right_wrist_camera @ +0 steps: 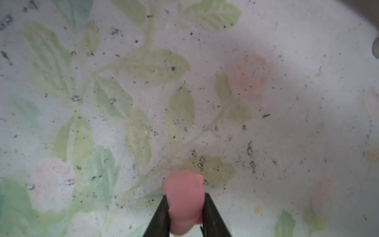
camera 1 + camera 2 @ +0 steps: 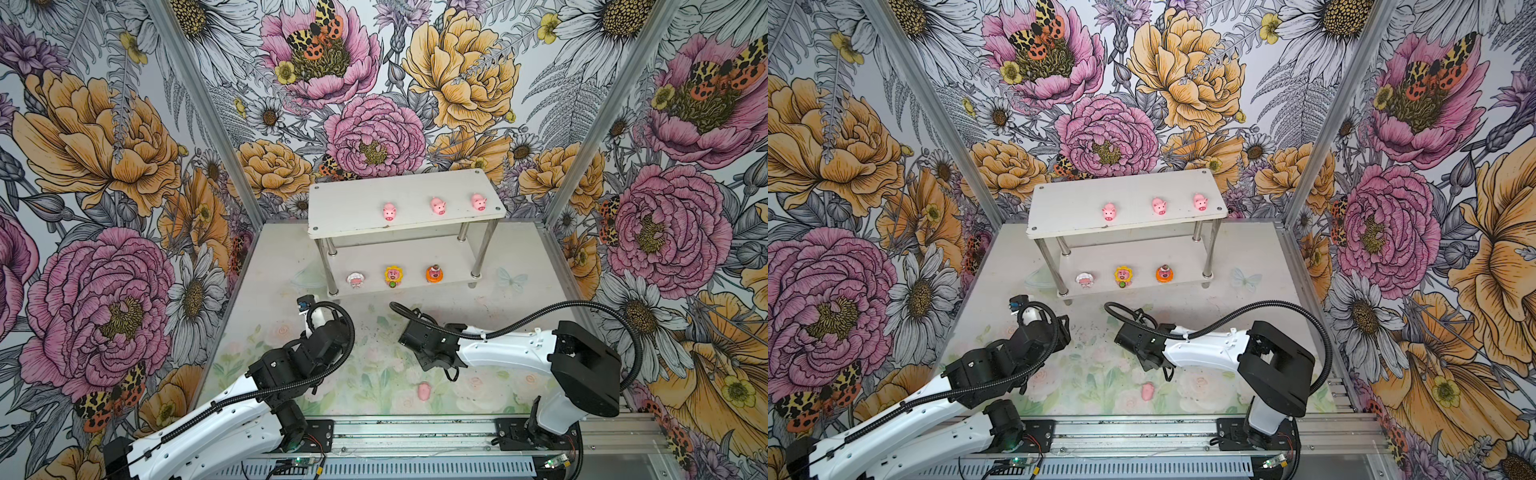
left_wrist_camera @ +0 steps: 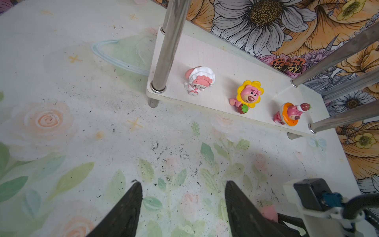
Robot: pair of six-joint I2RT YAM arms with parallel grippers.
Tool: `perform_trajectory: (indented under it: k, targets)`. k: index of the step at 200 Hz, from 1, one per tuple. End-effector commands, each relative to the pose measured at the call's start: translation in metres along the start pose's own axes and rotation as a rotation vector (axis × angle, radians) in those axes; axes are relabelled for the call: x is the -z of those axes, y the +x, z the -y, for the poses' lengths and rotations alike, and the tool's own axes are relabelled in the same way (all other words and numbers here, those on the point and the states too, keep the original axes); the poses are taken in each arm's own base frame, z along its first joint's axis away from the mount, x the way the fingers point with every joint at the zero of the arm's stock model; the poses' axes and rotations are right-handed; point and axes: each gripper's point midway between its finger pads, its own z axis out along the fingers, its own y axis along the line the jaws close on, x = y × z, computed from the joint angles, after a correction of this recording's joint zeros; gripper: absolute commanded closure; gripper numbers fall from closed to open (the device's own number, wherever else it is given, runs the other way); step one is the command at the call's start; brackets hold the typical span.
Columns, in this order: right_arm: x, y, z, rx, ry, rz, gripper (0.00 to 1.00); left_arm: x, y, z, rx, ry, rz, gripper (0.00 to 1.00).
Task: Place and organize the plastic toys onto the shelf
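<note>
The white two-tier shelf (image 2: pixel 353 203) stands at the back of the floor. Three pink pigs (image 2: pixel 437 205) sit in a row on its top tier. On the lower tier (image 3: pixel 205 51) stand the white-hooded figure (image 3: pixel 200 79), the yellow sunflower figure (image 3: pixel 249 95) and the orange figure (image 3: pixel 290 113). My right gripper (image 1: pixel 185 195) is low over the floor, its fingers pressed against both sides of a pink pig (image 1: pixel 184 188). Another pink pig (image 2: pixel 424 390) lies on the floor near the front rail. My left gripper (image 3: pixel 182 183) hangs open and empty over the floor in front of the shelf.
Flower-printed walls close in the back and both sides. A metal rail (image 2: pixel 415 432) runs along the front edge and carries both arm bases. The floor mat (image 2: pixel 374 365) has pale printed roses and leaves. The shelf's metal legs (image 3: pixel 170 47) stand at its corners.
</note>
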Motion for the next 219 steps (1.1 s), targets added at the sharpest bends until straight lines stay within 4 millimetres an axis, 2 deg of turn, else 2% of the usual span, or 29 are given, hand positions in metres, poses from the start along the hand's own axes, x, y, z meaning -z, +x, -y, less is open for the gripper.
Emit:
perform_trajectory:
  k: [1, 44, 110, 124, 192, 219]
  targets:
    - [-0.001, -0.007, -0.027, -0.014, -0.087, 0.006, 0.72, 0.0, 0.004, 0.002, 0.026, 0.022, -0.009, 0.34]
    - [0.006, -0.009, -0.073, -0.044, -0.269, -0.006, 0.68, 0.0, 0.006, 0.001, 0.03, 0.027, -0.015, 0.34]
    - [0.027, -0.016, -0.108, -0.067, -0.431, 0.009, 0.59, 0.0, 0.007, 0.0, 0.035, 0.027, -0.02, 0.34]
    - [0.033, -0.019, -0.115, -0.072, -0.482, 0.016, 0.54, 0.0, 0.008, 0.0, 0.037, 0.028, -0.021, 0.34]
    - [0.079, -0.042, -0.131, -0.105, -0.704, 0.094, 0.52, -0.003, 0.012, -0.003, 0.043, 0.021, -0.03, 0.34]
    - [0.094, -0.047, -0.132, -0.116, -0.763, 0.118, 0.57, -0.003, 0.016, -0.005, 0.048, 0.021, -0.039, 0.34]
